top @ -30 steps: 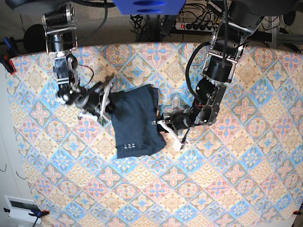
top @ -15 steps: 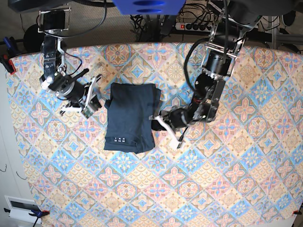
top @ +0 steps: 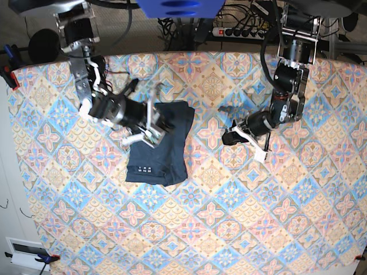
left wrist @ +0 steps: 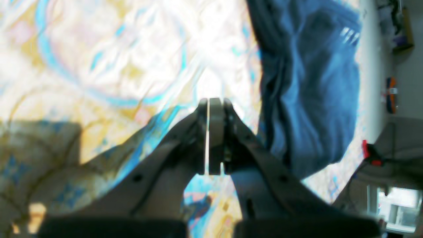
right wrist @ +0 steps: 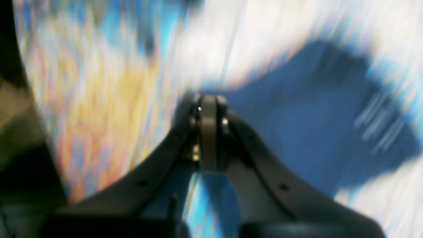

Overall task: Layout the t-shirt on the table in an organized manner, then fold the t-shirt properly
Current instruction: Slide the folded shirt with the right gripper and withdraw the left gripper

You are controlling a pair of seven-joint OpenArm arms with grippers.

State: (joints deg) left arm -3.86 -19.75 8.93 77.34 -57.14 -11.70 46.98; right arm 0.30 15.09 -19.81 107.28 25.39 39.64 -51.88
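Where folded, soft rectangular t-shirt (top: pixel 159 150)

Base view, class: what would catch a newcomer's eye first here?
The folded dark t-shirt stands out left of centre on the bright diamond-patterned table. The right end effector reaches over the shirt's upper part, jaws shut. The left end effector hangs to the shirt's right, apart from it, also shut.

Diamond-tiled table (top: pixel 241 229) with folded navy t-shirt (top: pixel 163 157) left of centre.
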